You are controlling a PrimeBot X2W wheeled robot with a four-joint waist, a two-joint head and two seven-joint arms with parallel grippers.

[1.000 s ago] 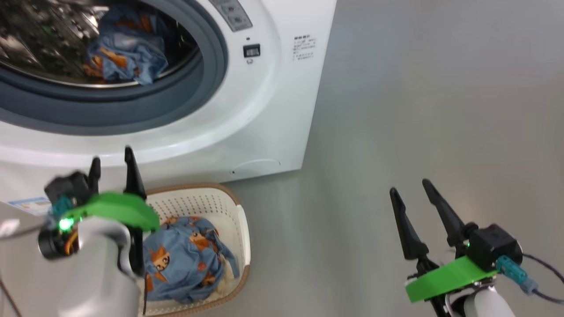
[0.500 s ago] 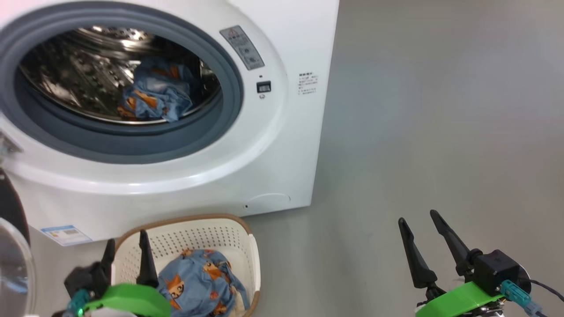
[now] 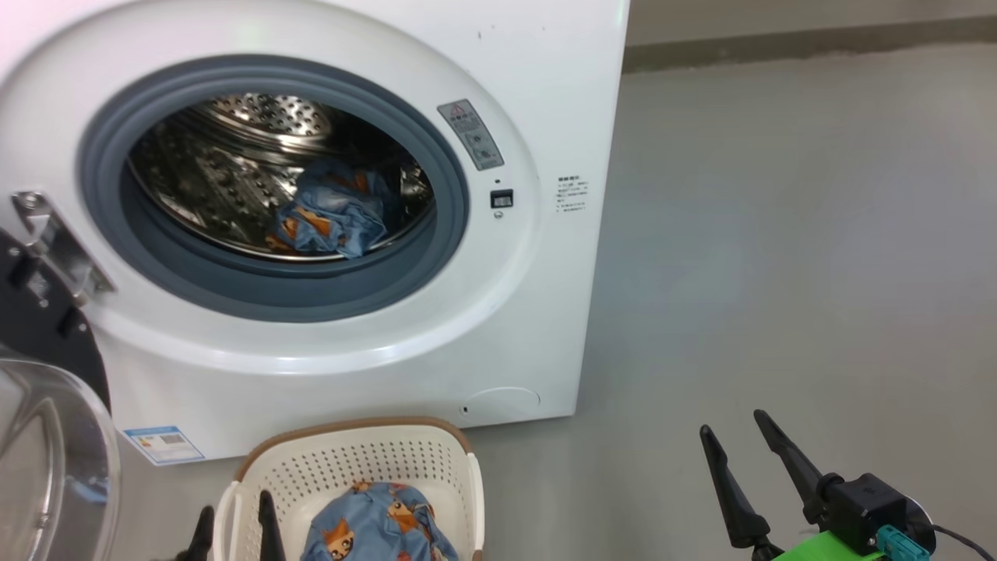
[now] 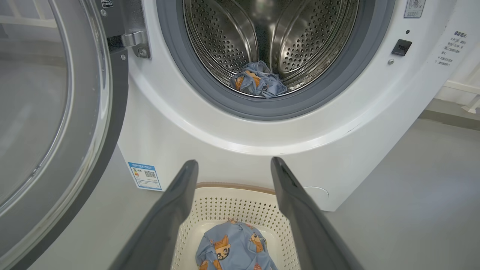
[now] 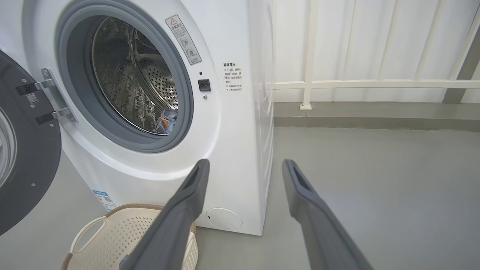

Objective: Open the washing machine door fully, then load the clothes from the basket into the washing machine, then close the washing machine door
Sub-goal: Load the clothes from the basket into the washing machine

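Note:
The washing machine [image 3: 545, 93] stands with its door [image 3: 39, 343] swung wide to the left on its metal hinge. One piece of the blue printed clothes [image 3: 331, 218] lies in the steel drum, and another [image 3: 378, 530] lies in the basket [image 3: 350, 460] on the floor before the machine. My left gripper [image 3: 234, 518] is open and empty at the basket's left side. In the left wrist view its fingers [image 4: 232, 163] frame the basket [image 4: 232, 198] and the garment [image 4: 232, 251]. My right gripper [image 3: 732, 427] hangs open and empty over the floor to the right.
Bare grey floor [image 3: 779, 234] stretches to the right of the machine. A white railing [image 5: 311, 84] and a low kerb run behind it. The open door's black ring [image 4: 112, 112] stands close on the left of the basket.
The head camera has tilted up, bringing the whole drum opening and hinge into view. My left gripper has stayed at about the same height beside the basket.

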